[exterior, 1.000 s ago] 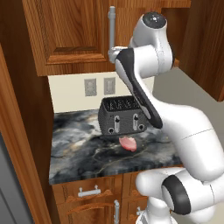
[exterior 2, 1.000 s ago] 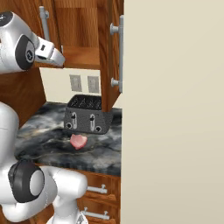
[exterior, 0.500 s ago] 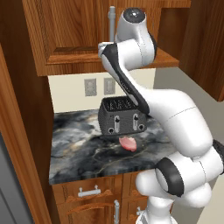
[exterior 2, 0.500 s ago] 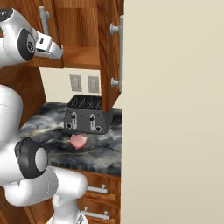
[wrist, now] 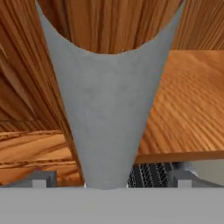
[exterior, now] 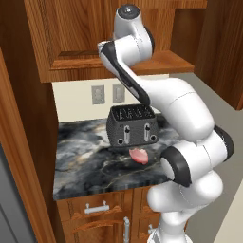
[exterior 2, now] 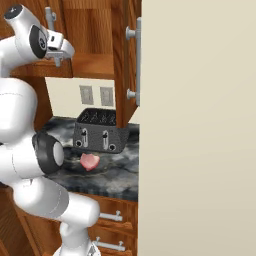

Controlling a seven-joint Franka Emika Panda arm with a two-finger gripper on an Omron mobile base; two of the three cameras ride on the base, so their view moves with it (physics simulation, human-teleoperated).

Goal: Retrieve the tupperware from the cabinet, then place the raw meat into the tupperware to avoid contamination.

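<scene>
The cabinet [exterior: 71, 42] of reddish-brown wood hangs above the counter with its left door shut and its right door open. My gripper [exterior 2: 59, 55] is raised to its grey bar handle [wrist: 105, 109]. The hand view has that bar running up close between my two fingertips [wrist: 40, 180], with the jaws open on either side of it and not pressing it. The raw meat [exterior: 139, 155], a small pink slab, lies on the dark marble counter [exterior: 85, 166] just in front of the toaster; it is also seen in the right base view [exterior 2: 90, 161]. The tupperware is out of view.
A dark grey toaster [exterior: 132, 126] stands at the back of the counter under the cabinet. Another wooden door with a grey bar handle [exterior 2: 137, 60] hangs nearer on the right. A tall beige panel [exterior 2: 200, 130] walls off the right side. Drawers [exterior: 97, 209] lie below the counter.
The arm's upper joints have swung left and its elbow has folded in. The hand has edged slightly up at the handle. The jaws have stayed open.
</scene>
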